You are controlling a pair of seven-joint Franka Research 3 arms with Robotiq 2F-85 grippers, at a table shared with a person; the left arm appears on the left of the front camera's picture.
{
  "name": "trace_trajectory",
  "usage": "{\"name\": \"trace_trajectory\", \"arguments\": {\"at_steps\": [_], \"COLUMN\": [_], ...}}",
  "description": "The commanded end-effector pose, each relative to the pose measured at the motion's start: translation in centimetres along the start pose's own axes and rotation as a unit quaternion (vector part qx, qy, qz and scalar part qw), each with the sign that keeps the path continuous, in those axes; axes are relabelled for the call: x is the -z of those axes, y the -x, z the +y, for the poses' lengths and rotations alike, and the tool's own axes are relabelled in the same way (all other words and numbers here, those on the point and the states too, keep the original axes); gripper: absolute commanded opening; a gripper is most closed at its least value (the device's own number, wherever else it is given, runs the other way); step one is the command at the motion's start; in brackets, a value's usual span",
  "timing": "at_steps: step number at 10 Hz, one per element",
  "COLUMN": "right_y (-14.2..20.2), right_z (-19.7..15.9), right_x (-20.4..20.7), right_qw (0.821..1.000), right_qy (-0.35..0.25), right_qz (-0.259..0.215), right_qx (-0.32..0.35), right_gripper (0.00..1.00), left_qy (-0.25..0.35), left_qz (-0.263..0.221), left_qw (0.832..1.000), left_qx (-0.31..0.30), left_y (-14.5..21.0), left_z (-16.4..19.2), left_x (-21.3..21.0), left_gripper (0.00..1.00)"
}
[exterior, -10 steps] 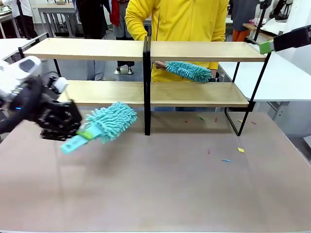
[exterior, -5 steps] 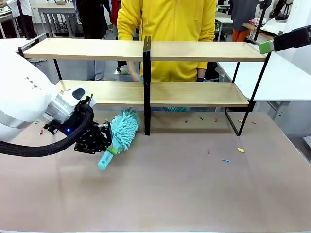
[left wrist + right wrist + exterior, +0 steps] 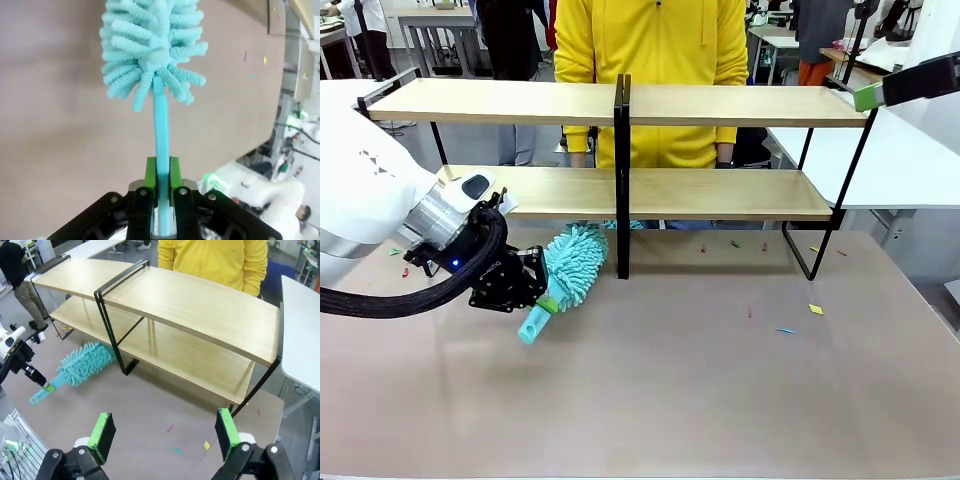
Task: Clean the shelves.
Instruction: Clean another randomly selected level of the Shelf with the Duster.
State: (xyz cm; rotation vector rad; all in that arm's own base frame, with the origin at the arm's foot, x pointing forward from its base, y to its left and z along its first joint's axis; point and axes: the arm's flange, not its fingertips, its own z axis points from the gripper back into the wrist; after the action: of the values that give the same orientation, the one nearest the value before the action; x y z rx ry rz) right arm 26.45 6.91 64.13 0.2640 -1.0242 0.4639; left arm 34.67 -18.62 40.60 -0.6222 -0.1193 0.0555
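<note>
My left gripper (image 3: 160, 172) clamps the duster (image 3: 152, 45) by its handle, head beyond the fingertips, near the shelves (image 3: 720, 105). My right gripper (image 3: 162, 432) stands spread and empty, shelves ahead of its fingers.

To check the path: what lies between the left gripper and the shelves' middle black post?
Front view: the fluffy head of the turquoise duster, whose handle the left gripper clamps, lies there, close before the shelves.
</note>
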Motion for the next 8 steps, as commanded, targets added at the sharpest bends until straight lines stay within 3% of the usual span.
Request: {"name": "trace_trajectory", "arguments": {"at_steps": [1,2,8], "right_y": [0.0,0.0,0.0], "right_z": [-0.1,-0.1,-0.1], "right_x": [0.0,0.0,0.0], "right_qw": [1.0,1.0,1.0], "right_qy": [-0.002,-0.002,-0.002], "right_qz": [-0.001,-0.001,-0.001], "right_qx": [0.002,0.002,0.002], "right_gripper": [1.0,1.0,1.0], "left_qy": [-0.01,-0.015,-0.07], "left_qz": [-0.066,-0.098,-0.131], "left_qw": [0.998,0.995,0.989], "left_qx": [0.018,0.024,0.004], "left_y": [-1.7,-1.9,-6.2], "left_z": [0.1,0.1,0.4], "left_x": [2.2,2.4,6.4], "left_gripper": [0.12,0.12,0.12]}}
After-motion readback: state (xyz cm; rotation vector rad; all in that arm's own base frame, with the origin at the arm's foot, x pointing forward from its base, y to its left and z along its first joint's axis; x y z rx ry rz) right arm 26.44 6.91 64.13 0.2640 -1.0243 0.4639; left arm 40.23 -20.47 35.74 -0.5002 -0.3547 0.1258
